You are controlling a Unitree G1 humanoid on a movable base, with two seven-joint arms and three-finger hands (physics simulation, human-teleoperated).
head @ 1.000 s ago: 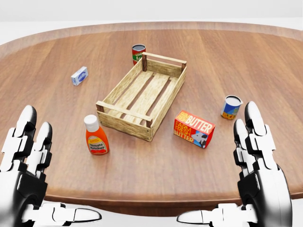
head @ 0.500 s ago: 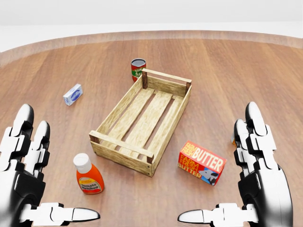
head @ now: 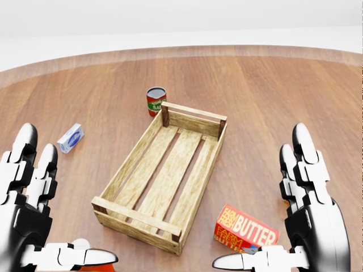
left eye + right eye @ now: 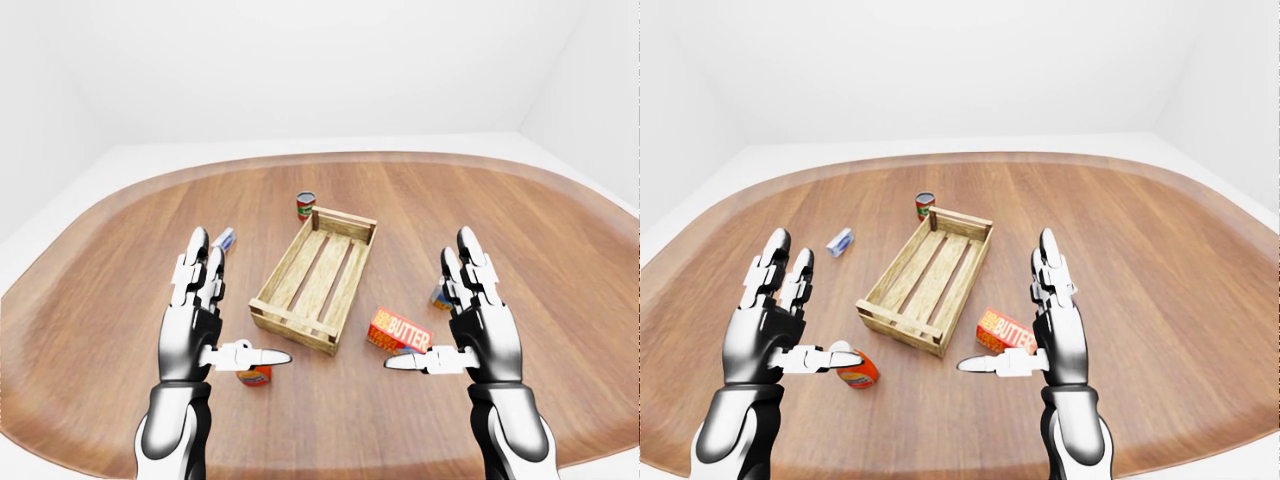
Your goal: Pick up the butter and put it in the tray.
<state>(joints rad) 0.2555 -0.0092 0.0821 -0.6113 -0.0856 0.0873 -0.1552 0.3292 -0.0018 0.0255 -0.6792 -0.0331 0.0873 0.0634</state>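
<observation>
In the head view, going left to right: the left hand (image 3: 28, 215) is raised with its fingers spread apart, holding nothing. Beside it lies one small blue-and-white box (image 3: 70, 138), its print too small to read. One ketchup bottle (image 4: 855, 369) shows just under the left thumb. One red-and-green can (image 3: 155, 100) stands at the far end of the one wooden tray (image 3: 127, 168). The butter (image 3: 245, 230) — a red box reading "FARM FRESH BUTTER" — lies on the table (image 3: 272, 90) right of the tray, just beside the right thumb, untouched. The right hand (image 3: 309, 218) is also spread and empty — a second can (image 4: 440, 296) hides behind it.
</observation>
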